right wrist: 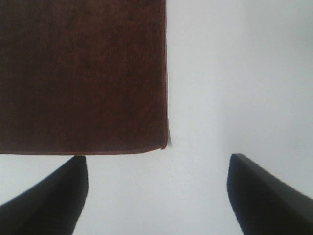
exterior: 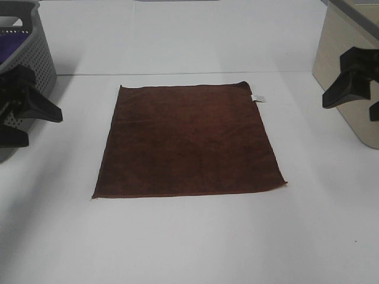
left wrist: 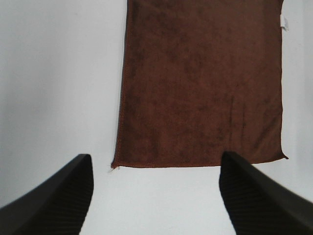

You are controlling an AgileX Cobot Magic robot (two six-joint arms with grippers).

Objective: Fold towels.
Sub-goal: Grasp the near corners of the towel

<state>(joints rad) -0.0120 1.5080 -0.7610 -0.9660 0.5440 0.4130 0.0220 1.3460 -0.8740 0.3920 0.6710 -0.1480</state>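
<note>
A dark reddish-brown towel [exterior: 189,139] lies flat and unfolded in the middle of the white table, with a small white tag [exterior: 259,98] at its far right corner. My left gripper [exterior: 29,121] is open and empty, off the towel's left side. My right gripper [exterior: 355,103] is open and empty, off the towel's right side. The left wrist view shows the towel [left wrist: 200,83] beyond the open left gripper [left wrist: 155,157], with the tag [left wrist: 282,22] at an edge. The right wrist view shows one towel corner [right wrist: 83,73] beyond the open right gripper [right wrist: 157,157].
A grey perforated basket [exterior: 32,56] holding purple fabric [exterior: 9,50] stands at the far left, behind the left gripper. A beige bin [exterior: 343,59] stands at the far right, behind the right gripper. White table [exterior: 189,242] surrounds the towel.
</note>
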